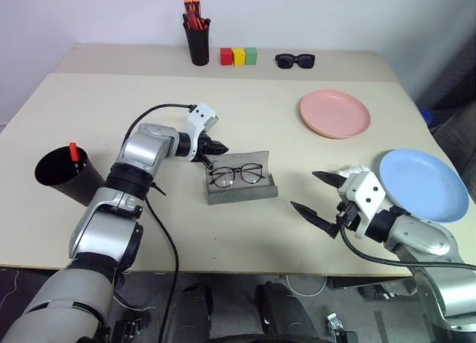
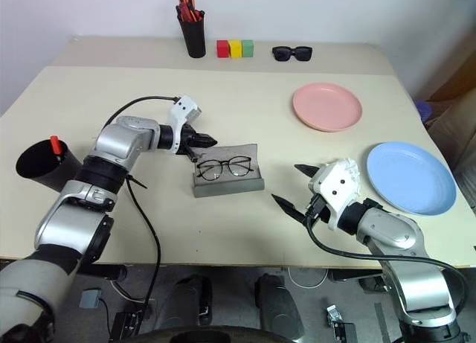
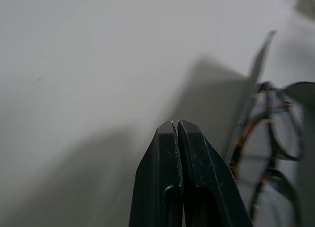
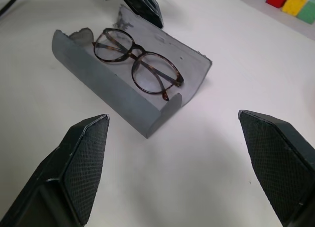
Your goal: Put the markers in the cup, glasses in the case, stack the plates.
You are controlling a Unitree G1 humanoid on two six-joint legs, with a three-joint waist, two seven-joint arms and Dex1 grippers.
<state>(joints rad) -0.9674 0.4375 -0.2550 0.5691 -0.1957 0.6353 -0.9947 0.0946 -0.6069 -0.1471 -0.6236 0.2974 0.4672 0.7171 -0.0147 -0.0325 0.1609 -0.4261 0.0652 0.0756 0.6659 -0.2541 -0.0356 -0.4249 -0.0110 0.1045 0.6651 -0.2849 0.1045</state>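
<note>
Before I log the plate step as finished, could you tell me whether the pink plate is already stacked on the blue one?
No, the pink plate lies by itself on the table, well apart from the blue plate.

Head stereo pair: both eyes look forward and down from above the near edge of the table (image 1: 245, 239), taking in the whole top to the far edge and wall; the two frames share nearly the same scene, offset slightly sideways. Left wrist camera: looks along the left hand (image 3: 177, 126), very close to the table surface, with the glasses (image 3: 268, 153) in the case (image 3: 261, 59) at one side. Right wrist camera: sits farther back, looking obliquely down between the right hand's (image 4: 174, 126) fingers at the same case and glasses, also seen in both head views.
</note>
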